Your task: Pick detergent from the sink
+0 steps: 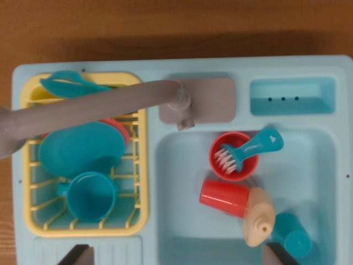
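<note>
gripper [176, 255] fingertips poke in at bottom edge of wrist view, two dark tips well apart w/ nothing between them, so jaws spread wide, released, holding nothing. below them a toy sink unit [242, 69], light blue, on a wooden tabletop [165, 22].

detergent bottle [258, 216] = beige/cream, lying on its side in the basin near the basin's front-right corner, nozzle pointing toward front edge. touching a red cup [223, 197] on its left side, also tipped over; a teal cup [292, 234] just beside it on the right. red bowl [233, 156] w/ a teal dish brush [251, 150] resting in it sits toward basin's back edge. grey faucet [99, 107] swings out left over the yellow dish rack [140, 187], which holds teal plate [80, 148] + teal mug [90, 196].

step: approach/pre-grasp, nothing picked yet. right fingertip is still high above the bottle, left one far off over the rack side.

next move prob needs: shift toward wrist view's right to centre over bottle, descend into basin, close across the bottle's narrower width. tight spot — red cup and teal cup crowd both sides, fingers could knock them or pinch a cup instead.
</note>
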You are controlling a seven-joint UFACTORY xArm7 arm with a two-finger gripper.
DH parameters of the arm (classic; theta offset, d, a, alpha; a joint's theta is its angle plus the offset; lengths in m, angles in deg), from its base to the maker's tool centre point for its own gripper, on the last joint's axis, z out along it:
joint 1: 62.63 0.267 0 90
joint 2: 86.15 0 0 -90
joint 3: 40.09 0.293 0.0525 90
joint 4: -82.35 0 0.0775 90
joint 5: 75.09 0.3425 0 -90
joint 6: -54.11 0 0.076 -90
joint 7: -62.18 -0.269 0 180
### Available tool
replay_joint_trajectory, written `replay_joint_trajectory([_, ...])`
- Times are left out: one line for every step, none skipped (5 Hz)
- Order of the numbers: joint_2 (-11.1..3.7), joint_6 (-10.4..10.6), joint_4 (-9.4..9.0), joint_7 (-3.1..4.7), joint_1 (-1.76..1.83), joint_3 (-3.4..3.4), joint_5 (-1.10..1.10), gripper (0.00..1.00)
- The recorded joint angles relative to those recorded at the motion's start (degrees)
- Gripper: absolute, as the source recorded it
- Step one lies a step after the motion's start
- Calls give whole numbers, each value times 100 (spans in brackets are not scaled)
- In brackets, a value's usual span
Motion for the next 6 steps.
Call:
replay_joint_trajectory([0,0,0,0,0,0,0,0])
replay_joint_trajectory([-48,200,-188,11,-32,-30,24,0])
replay_joint_trajectory([-48,200,-188,11,-32,-30,24,0])
replay_joint_trajectory([-102,423,-398,24,-67,-65,51,0])
replay_joint_trajectory([-102,423,-398,24,-67,-65,51,0])
replay_joint_trajectory([-161,668,-628,38,-106,-102,81,0])
